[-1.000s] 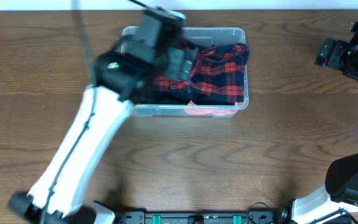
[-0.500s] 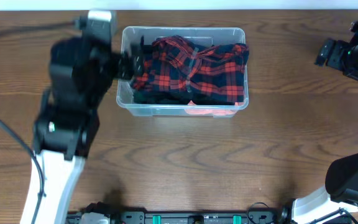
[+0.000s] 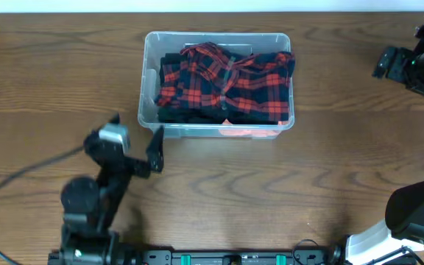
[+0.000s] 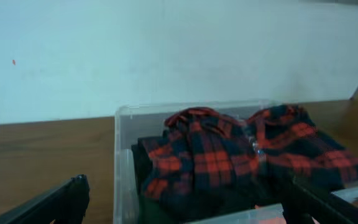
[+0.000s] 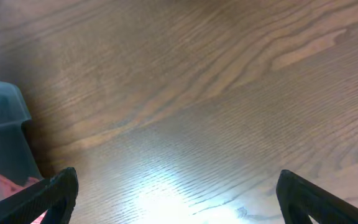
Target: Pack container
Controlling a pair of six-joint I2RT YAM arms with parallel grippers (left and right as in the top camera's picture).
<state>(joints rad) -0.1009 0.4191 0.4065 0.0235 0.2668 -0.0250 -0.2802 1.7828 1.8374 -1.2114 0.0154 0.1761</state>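
Note:
The container is a clear plastic bin at the back middle of the table. A red and dark plaid shirt fills it, over dark cloth. The left wrist view shows the container and the shirt from the front. My left gripper is open and empty, in front of the container's left front corner; its fingers frame the bin in the wrist view. My right gripper is open and empty at the far right, above bare table. The container's corner shows at the left there.
Something pink shows through the container's front wall. A white wall stands behind the table. The left arm's cable trails over the table at the front left.
My left arm has pulled out of the container, swung left and come back toward the front edge. The shirt stays in the bin. The right arm has not moved.

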